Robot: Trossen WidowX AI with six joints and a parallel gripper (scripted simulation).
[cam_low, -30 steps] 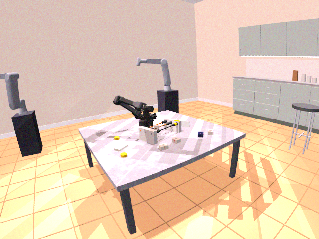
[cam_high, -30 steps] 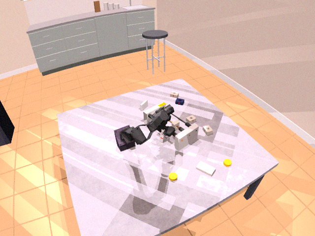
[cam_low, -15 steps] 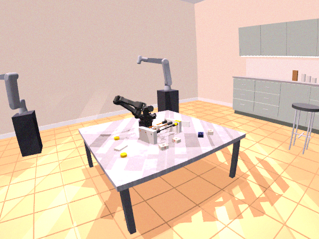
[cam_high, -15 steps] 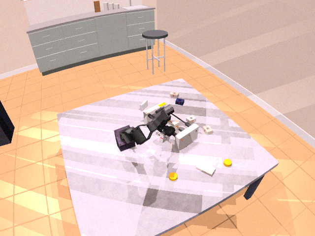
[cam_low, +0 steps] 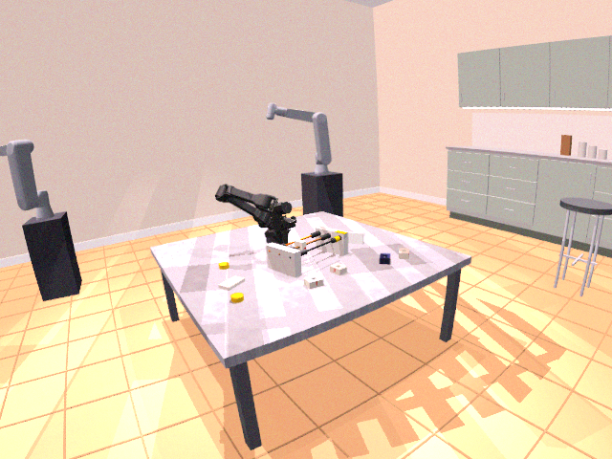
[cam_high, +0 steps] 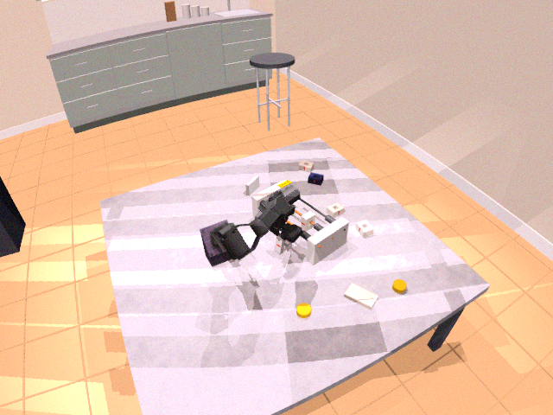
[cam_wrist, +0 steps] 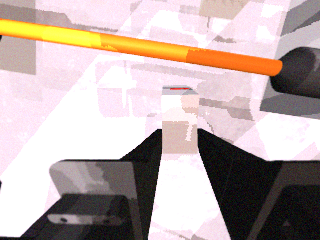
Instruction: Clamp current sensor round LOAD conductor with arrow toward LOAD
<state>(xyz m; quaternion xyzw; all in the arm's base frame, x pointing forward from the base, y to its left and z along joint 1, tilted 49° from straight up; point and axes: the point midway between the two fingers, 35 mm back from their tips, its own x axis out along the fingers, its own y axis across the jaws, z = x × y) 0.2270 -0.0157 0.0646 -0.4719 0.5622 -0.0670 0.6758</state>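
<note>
In the wrist view, nearest us, the black jaws [cam_high: 281,237] are clamped on a small pale block-shaped sensor [cam_high: 279,245] [cam_wrist: 180,122], with a fingertip against each side. We see the sensor as a narrow, upright rectangle, whitish above and beige-pink lower down, with a thin grey strip and a short red mark across its upper end. The long axis of its visible face runs up and down the wrist view, roughly crosswise to the smooth orange rod-like conductor [cam_wrist: 150,47] beyond it. The red mark lies sideways, but it is too foreshortened for us to tell which way an arrow points, and we cannot tell whether the sensor's halves stand open. The sensor is short of that conductor in this view, with pale background showing between them, so it is not clamped round it. In the top view it sits low beneath the black arm [cam_high: 272,209] [cam_low: 251,202], beside the white upright end panel [cam_high: 327,241] [cam_low: 283,259] on the pale grey desk [cam_high: 155,322] [cam_low: 276,316]; in the exterior view we cannot make it out. Farther along, the other white end panel [cam_high: 263,199] [cam_low: 340,245] carries a yellow marker [cam_high: 284,183] [cam_low: 340,231], its lettering too small for us to read.
</note>
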